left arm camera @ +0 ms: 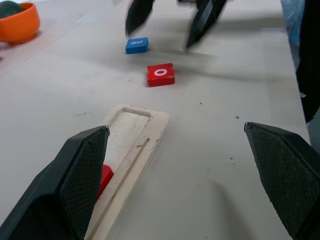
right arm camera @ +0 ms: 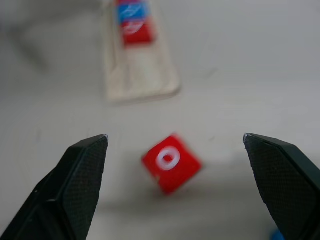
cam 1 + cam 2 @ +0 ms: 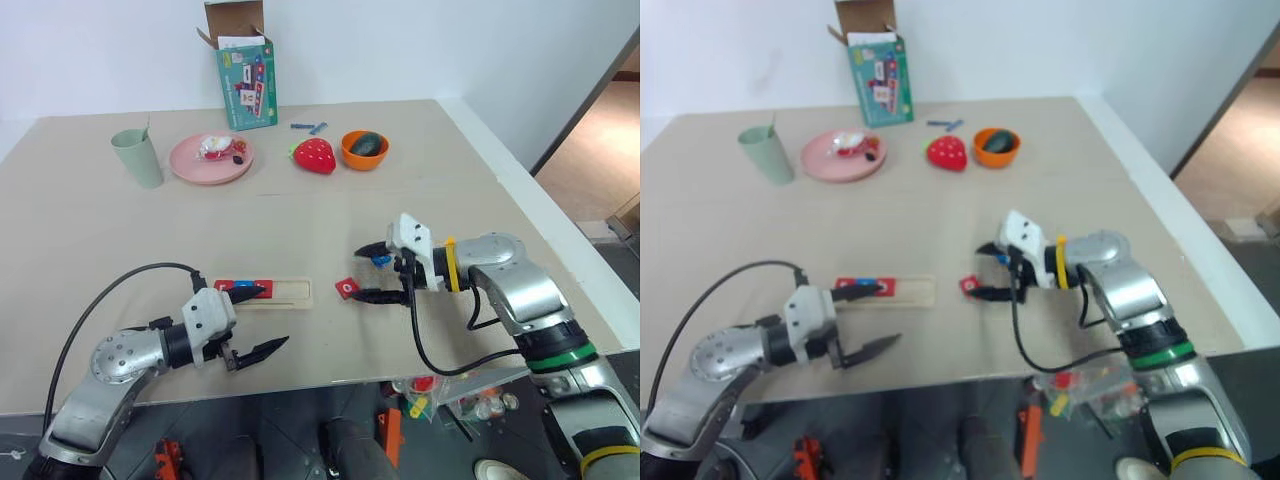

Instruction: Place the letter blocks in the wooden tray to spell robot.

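Observation:
The wooden tray (image 3: 290, 293) lies near the table's front, left of centre. Three letter blocks sit at its left end: red (image 3: 222, 286), blue (image 3: 243, 285), red (image 2: 137, 31). My left gripper (image 3: 266, 320) is open by the tray, one finger over the blocks in it, the other toward the table edge. A red "o" block (image 3: 347, 288) lies flat on the table just right of the tray. A blue block (image 3: 381, 260) lies a little farther right. My right gripper (image 3: 366, 272) hangs open just above the table, pointing left, with the red "o" block (image 2: 171, 162) below its spread fingertips and untouched.
At the back stand a green cup (image 3: 138, 157), a pink plate (image 3: 195, 163) with small items, a toy strawberry (image 3: 314, 155), an orange bowl (image 3: 350, 156), a teal carton (image 3: 246, 85) and small blue pieces (image 3: 310, 127). The table's front edge (image 3: 300, 385) runs close below both grippers.

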Robot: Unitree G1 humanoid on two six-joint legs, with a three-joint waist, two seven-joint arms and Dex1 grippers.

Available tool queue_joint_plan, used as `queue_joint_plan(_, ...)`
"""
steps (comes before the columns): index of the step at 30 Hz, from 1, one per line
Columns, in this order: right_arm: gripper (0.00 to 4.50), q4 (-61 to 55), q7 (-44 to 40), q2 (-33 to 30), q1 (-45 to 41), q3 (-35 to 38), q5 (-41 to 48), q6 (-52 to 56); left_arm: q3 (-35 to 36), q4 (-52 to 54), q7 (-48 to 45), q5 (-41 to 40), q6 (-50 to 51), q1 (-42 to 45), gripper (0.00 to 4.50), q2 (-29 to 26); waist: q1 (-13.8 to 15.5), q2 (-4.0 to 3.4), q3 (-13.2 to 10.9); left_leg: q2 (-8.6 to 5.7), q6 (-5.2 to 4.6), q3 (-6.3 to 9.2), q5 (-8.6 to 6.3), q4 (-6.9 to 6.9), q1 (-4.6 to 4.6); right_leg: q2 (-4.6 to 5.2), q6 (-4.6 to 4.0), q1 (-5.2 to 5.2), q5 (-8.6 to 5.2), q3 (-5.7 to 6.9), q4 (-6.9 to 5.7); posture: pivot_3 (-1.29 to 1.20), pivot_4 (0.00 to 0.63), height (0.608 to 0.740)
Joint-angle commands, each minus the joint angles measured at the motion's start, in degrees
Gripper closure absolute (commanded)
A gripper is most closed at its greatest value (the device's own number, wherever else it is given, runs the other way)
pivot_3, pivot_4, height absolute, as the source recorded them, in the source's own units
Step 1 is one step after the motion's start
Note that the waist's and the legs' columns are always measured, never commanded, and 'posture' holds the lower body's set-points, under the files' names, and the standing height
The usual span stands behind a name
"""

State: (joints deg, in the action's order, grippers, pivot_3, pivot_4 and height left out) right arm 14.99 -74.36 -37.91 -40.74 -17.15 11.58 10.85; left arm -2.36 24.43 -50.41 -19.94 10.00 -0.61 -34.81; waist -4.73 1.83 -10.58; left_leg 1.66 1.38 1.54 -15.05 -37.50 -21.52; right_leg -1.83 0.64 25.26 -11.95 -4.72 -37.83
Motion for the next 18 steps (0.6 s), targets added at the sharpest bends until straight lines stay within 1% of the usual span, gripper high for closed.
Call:
queue_joint_plan(1, 0.02, 11.01, -7.41, 2.41, -5.94, -1.05, -2.41, -12.89, 0.75, 2.57, 0.11, -0.76, 0.16, -0.07, 0.00, -0.66, -0.02, 0.02, -0.01, 0.00, 0.00, -0.01, 0.00, 0.00, 0.01, 0.00, 0.00, -0.01, 0.00, -0.01, 0.00, 0.00, 0.150, 0.740)
queue_joint_plan(6, 0.02, 26.14, -11.60, 5.78, -12.26, -1.98, -6.16, -23.12, 1.92, 4.49, 1.35, -0.67, 0.07, -3.42, 0.00, -0.75, 0.15, 0.02, -0.01, -0.01, 0.00, -0.02, 0.00, -0.01, 0.01, 0.06, 0.00, -0.02, 0.02, -0.04, 0.00, 0.00, 0.150, 0.740)
queue_joint_plan(10, 0.02, 31.71, -12.86, 7.38, -13.38, -1.98, -7.79, -26.85, 2.45, 5.09, 2.13, -0.20, -0.49, -5.20, 0.00, -0.79, 0.29, 0.02, -0.01, -0.01, 0.00, -0.01, 0.00, -0.01, 0.00, 0.09, 0.00, -0.02, 0.02, -0.03, 0.00, 0.00, 0.150, 0.740)
queue_joint_plan(11, 0.56, 32.70, -12.96, 7.72, -13.46, -1.95, -8.17, -27.48, 2.51, 5.21, 2.38, -0.14, -0.55, -5.47, 0.00, -0.76, 0.30, 0.02, -0.01, -0.01, 0.00, 0.00, 0.00, -0.02, 0.00, 0.09, -0.01, -0.03, 0.02, -0.02, -0.01, 0.00, 0.150, 0.740)
queue_joint_plan(12, 0.80, 33.66, -12.90, 8.03, -13.51, -1.89, -8.56, -28.02, 2.56, 5.32, 2.62, -0.06, -0.60, -5.74, 0.00, -0.72, 0.31, 0.02, -0.01, -0.02, 0.00, 0.00, 0.00, -0.02, 0.00, 0.10, -0.02, -0.03, 0.02, -0.03, -0.01, 0.00, 0.150, 0.740)
queue_joint_plan(17, 2.63, 36.51, -11.93, 9.11, -13.54, -1.28, -9.55, -29.30, 2.47, 5.18, 3.13, 0.30, -1.16, -6.50, 0.00, -0.75, 0.30, 0.02, 0.00, -0.02, 0.01, -0.04, 0.01, -0.05, 0.20, 0.10, -0.02, -0.17, 0.07, -0.05, -0.05, 0.00, 0.150, 0.740)
queue_joint_plan(18, 2.89, 36.56, -12.06, 9.26, -13.45, -1.16, -9.44, -29.14, 2.48, 5.06, 3.11, 0.36, -1.29, -6.56, 0.00, -0.77, 0.29, 0.02, 0.00, -0.02, 0.01, -0.04, 0.01, -0.05, 0.24, 0.10, -0.03, -0.20, 0.08, -0.05, -0.05, 0.00, 0.150, 0.740)
